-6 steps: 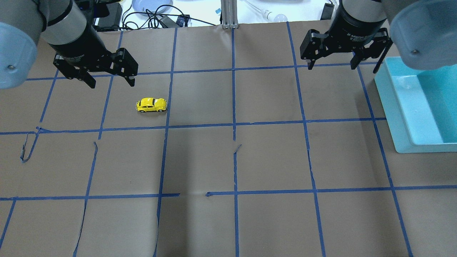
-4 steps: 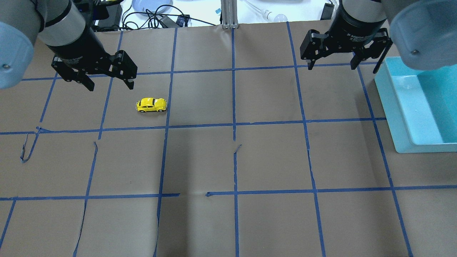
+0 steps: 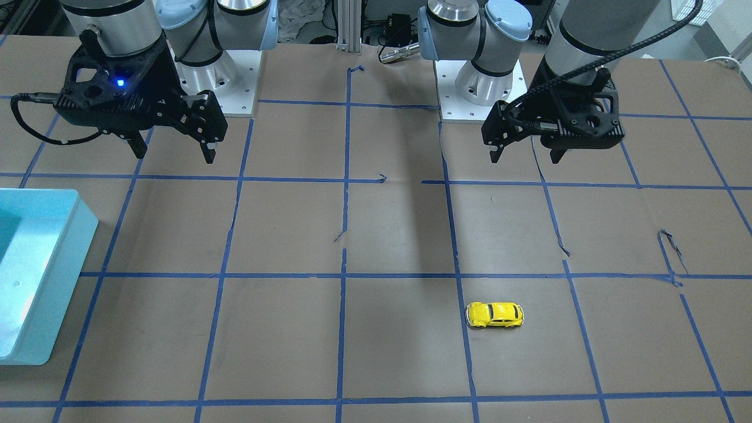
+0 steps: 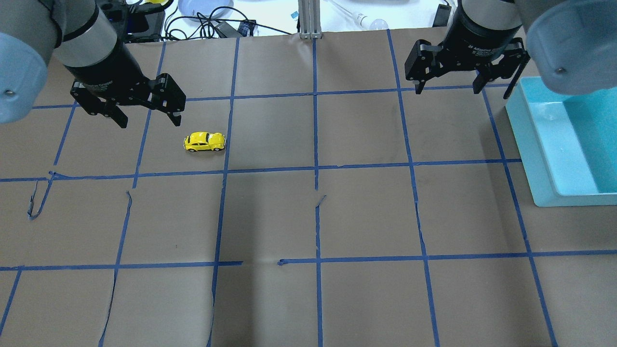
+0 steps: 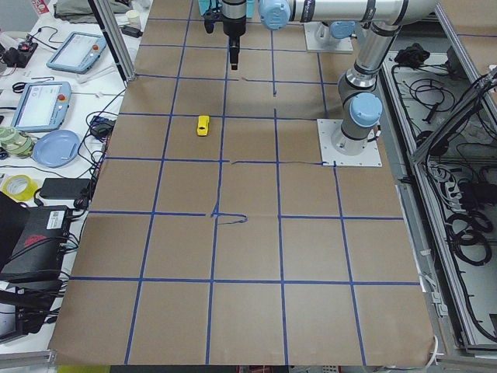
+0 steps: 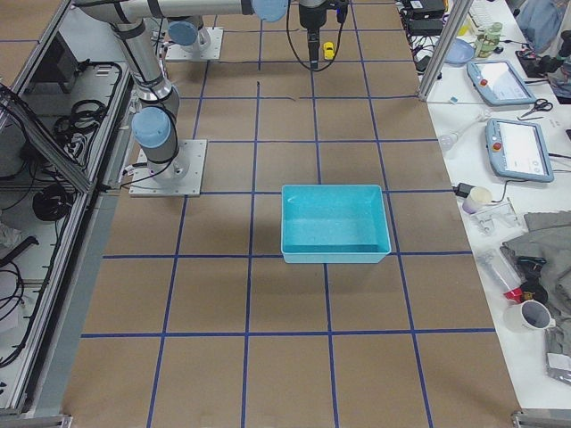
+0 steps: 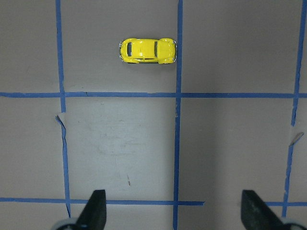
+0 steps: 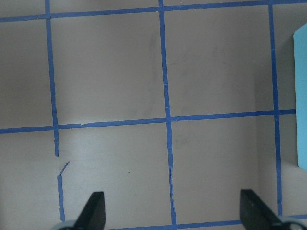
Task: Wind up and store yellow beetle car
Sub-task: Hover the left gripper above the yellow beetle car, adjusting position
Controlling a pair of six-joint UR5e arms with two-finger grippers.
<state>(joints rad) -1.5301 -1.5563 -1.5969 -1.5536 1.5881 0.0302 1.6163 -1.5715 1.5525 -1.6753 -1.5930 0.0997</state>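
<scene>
The yellow beetle car (image 4: pixel 204 141) stands on its wheels on the brown paper, left of centre; it also shows in the front view (image 3: pixel 494 315), the left wrist view (image 7: pixel 147 51), the left side view (image 5: pixel 203 125) and the right side view (image 6: pixel 328 50). My left gripper (image 4: pixel 149 120) is open and empty, raised above the table, up and to the left of the car; in the front view it is at the upper right (image 3: pixel 526 157). My right gripper (image 4: pixel 449 89) is open and empty, raised at the back right, beside the teal bin (image 4: pixel 540 144).
The teal bin (image 3: pixel 64 252) sits at the table's right side and looks empty (image 6: pixel 335 223). Blue tape lines form a grid on the paper, torn in spots. Cables, a plate and tablets lie beyond the table's far edge.
My left gripper has barely moved. The car and the right arm have not moved.
</scene>
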